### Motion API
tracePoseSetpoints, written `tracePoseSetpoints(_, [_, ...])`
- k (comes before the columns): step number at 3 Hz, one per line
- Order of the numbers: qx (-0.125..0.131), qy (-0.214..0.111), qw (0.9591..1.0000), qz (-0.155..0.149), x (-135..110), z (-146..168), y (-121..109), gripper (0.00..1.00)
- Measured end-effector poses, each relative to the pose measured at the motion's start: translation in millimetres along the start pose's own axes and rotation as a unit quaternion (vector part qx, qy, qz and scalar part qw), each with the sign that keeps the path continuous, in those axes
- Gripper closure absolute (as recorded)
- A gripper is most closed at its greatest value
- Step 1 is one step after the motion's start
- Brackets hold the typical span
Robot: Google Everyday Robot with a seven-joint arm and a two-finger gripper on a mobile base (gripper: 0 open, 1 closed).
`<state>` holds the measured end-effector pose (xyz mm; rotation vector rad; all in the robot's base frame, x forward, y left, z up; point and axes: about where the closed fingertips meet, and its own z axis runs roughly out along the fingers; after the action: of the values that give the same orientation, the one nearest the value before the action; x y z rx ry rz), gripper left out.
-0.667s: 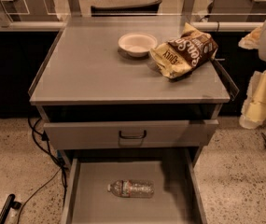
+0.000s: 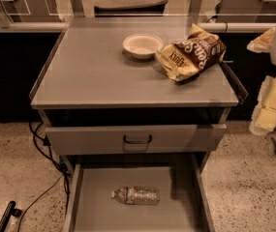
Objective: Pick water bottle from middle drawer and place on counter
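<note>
In the camera view the water bottle (image 2: 135, 195) lies on its side in the open middle drawer (image 2: 178, 209), below the counter (image 2: 94, 76). By the look of it, grasping, lifting and placing all remain. The gripper (image 2: 269, 108) hangs beyond the counter's right edge, holding nothing visible; it is open.

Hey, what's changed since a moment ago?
Nothing visibly changed. The gripper hangs at the right edge, beside the counter. The bottle lies untouched in the open middle drawer. The bowl and chip bag sit on the counter.
</note>
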<state>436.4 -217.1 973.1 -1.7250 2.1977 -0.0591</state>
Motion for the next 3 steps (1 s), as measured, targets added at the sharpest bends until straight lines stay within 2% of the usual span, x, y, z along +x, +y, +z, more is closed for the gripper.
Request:
tracePoseSetpoints(1, [-0.037,-0.076,0.9962,0.021,14.6,34.8,24.2,0.0])
tracePoseSetpoints(2, [-0.071,-0.129,0.9886,0.03,15.0,54.2,49.3,0.0])
tracePoseSetpoints(3, [-0.104,-0.151,0.9827,0.029,10.6,68.9,78.1,0.0])
